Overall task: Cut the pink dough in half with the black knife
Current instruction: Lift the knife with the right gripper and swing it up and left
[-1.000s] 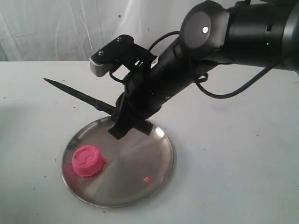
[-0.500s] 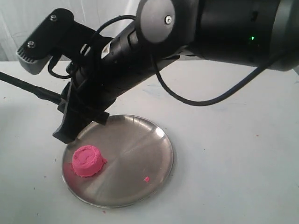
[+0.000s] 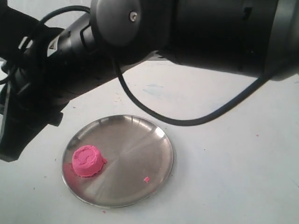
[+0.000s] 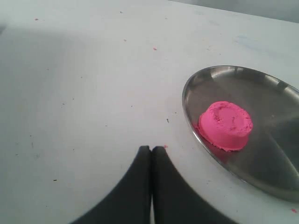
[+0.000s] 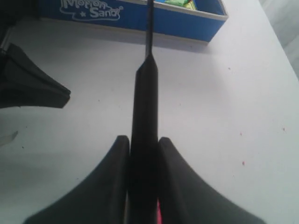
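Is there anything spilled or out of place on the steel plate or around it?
Only small things: a tiny pink crumb lies loose on the round steel plate, apart from the round pink dough lump, which sits near the rim, uncut.

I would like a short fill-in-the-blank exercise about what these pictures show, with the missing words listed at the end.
1. The pink dough lies on a round steel ____.
2. The right gripper is shut on the handle of the black ____.
3. The left gripper is shut and holds ____.
4. The dough is still in ____ piece.

Missing words: plate; knife; nothing; one
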### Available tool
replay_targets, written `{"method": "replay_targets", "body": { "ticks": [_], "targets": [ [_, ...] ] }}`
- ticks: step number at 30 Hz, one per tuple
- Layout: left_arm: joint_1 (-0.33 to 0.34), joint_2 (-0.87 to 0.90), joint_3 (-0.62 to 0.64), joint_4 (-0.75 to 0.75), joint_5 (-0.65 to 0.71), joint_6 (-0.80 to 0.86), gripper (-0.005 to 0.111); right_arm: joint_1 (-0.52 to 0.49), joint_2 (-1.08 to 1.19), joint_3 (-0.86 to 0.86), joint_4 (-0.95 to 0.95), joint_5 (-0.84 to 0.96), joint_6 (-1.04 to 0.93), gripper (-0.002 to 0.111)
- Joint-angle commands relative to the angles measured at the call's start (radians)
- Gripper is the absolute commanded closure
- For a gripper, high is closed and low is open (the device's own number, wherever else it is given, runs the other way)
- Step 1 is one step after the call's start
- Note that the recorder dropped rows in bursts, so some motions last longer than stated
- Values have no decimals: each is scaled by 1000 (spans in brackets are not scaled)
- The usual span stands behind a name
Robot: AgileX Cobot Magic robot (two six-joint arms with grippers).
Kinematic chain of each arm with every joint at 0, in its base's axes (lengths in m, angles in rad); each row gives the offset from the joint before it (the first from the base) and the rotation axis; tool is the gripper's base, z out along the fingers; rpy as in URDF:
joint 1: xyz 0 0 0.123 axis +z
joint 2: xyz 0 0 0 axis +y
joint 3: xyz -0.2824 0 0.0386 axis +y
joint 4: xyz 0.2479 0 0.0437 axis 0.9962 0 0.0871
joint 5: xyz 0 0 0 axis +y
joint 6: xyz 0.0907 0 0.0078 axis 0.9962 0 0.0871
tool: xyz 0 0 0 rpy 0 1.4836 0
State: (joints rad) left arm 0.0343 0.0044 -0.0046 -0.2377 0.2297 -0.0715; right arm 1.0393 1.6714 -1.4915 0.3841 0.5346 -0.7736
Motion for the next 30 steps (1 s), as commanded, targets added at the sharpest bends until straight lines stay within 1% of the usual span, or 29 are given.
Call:
{"method": "replay_targets", "body": {
  "ticks": [1, 5, 12, 21, 23, 27, 30],
  "targets": [
    [3, -4, 5, -1, -2, 1, 107, 40, -6, -22, 2, -21, -9, 108],
    [3, -4, 5, -1, -2, 1, 107, 65, -6, -25, -1, -28, -9, 108],
    [3, -4, 5, -1, 1, 1, 107, 67, -6, -25, -10, -14, -9, 108],
    [3, -4, 5, -1, 3, 1, 107, 67, -6, -25, -260, 49, 166, 108],
    [3, -4, 5, -1, 3, 1, 107, 67, -6, -25, -317, 49, 229, 108],
    [3, -4, 5, -1, 3, 1, 107, 67, -6, -25, -476, 64, 422, 108],
    [3, -4, 5, -1, 3, 1, 107, 67, -6, -23, -520, 85, 468, 108]
  ]
}}
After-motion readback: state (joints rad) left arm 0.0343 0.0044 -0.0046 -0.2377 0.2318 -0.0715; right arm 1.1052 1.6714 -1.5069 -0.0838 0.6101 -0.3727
